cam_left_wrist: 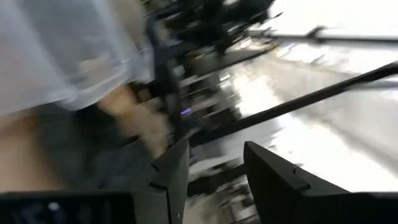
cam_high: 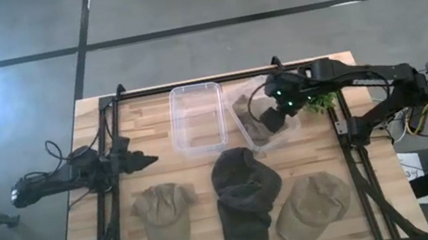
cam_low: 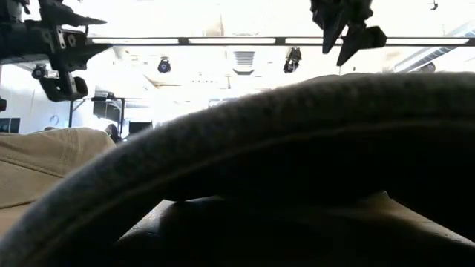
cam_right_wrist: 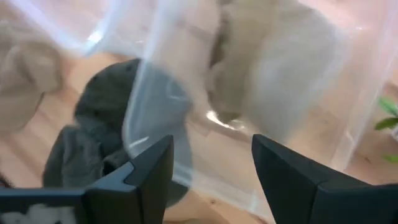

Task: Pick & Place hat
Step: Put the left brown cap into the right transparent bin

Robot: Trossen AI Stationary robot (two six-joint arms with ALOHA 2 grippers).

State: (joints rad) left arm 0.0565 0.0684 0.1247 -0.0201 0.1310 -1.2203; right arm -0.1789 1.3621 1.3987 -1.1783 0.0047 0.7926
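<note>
A wooden bench (cam_high: 215, 226) stands on a grey concrete floor, framed by black rails.

The right gripper (cam_high: 270, 112) hangs over the tilted bin (cam_high: 239, 103) near the bench's far right corner. Its fingers (cam_right_wrist: 149, 171) are half open with nothing between them, and through the gap the wrist view shows the bin's clear wall. A tan hat (cam_right_wrist: 273, 62) lies inside that bin.

The left gripper (cam_high: 146, 159) sits by the left edge, pointing toward the middle. Its fingers (cam_left_wrist: 174, 171) stand moderately apart and hold nothing.

Three more hats lie along the near edge. A dark grey cap (cam_high: 244, 198) is in the middle, its crown just beside the tilted bin's near corner and its brim toward the near edge. A khaki cap (cam_high: 165, 212) lies to its left and another tan cap (cam_high: 313, 206) to its right, touching the dark one.

A second clear bin (cam_high: 198, 118) sits upright at the far middle, with nothing visible in it. A bit of green plant (cam_high: 321, 103) shows beside the right arm.
</note>
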